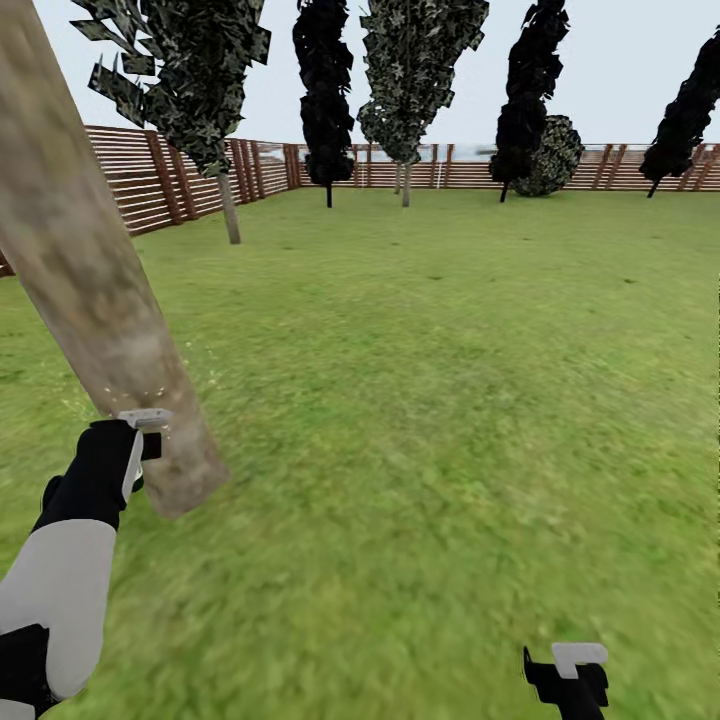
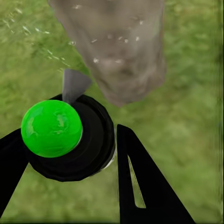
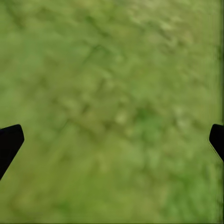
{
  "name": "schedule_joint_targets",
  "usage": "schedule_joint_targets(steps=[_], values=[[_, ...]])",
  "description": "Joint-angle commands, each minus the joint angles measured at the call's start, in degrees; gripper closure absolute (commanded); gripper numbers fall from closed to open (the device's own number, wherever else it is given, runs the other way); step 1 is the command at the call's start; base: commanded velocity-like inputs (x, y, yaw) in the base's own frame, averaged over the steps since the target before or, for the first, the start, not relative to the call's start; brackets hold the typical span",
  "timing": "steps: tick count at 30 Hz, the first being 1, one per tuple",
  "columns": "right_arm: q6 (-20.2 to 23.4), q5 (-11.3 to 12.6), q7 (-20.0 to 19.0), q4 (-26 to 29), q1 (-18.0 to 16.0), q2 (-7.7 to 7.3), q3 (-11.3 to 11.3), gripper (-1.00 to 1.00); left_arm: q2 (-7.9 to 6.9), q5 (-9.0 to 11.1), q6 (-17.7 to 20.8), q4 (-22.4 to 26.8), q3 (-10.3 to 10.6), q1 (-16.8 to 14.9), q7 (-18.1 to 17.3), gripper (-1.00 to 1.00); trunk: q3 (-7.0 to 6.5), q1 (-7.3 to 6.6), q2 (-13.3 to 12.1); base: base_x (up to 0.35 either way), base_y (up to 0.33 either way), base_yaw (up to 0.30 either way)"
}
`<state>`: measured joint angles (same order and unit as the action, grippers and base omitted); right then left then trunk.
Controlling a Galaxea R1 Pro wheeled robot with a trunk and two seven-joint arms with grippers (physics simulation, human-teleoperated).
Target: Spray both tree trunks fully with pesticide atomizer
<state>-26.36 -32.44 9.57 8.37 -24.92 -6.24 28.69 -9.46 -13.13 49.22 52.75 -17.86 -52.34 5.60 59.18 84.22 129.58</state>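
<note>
Atomizer: the pesticide atomizer (image 2: 65,140), a black round body with a glossy green ball on top and a grey nozzle, sits between the fingers of the left gripper (image 2: 65,154), which is closed around it.
Nozzle aim: the grey tip points toward the foot of the tree trunk (image 1: 90,290), just beside it.
Trunk: a thick, mottled beige-grey column leaning across the head view; fine white specks show on its lower part in the left wrist view, and a few drift over the grass next to it.
Left arm: the left gripper is level with the low end of the trunk, on the robot's side of it.
Right gripper: the right gripper (image 3: 112,140) hangs over bare lawn well apart from the trunk, fingers spread wide, holding nothing.
Lawn: the lawn (image 1: 450,400) runs back from the trunk to the slat fence (image 1: 200,175) and a row of dark-leaved trees.
Step in hand: spraying this trunk, by my judgement.
Doing it well: keep the nozzle squarely on the bark and sweep upward in slow passes; specks on the grass suggest some spray is missing.
</note>
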Motion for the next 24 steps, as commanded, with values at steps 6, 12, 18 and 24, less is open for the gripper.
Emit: schedule_joint_targets(steps=[6,12,18,24], values=[[-0.2,-0.6,0.3,-0.1,-0.1,0.0,0.3,-1.0,0.16,-0.1,0.3,0.1,0.0,0.0,0.3,1.0,0.05,-0.01,0.0,0.064,-0.268,0.004],[-0.2,-0.6,0.3,-0.1,-0.1,0.08,0.3,-1.0,0.23,-0.1,0.2,0.0,0.2,0.0,0.4,1.0,0.05,-0.01,0.0,0.196,-0.231,0.207],[-0.2,-0.6,0.3,-0.1,-0.1,0.07,0.3,-1.0,0.31,-0.2,0.2,0.0,0.1,0.0,0.5,1.0,0.05,-0.01,0.0,0.207,-0.224,0.275],[-0.2,-0.6,0.3,-0.1,-0.1,0.01,0.3,-1.0,0.32,-0.2,0.2,0.0,-0.2,0.0,0.5,1.0,0.05,-0.01,0.0,0.207,-0.224,0.112]])
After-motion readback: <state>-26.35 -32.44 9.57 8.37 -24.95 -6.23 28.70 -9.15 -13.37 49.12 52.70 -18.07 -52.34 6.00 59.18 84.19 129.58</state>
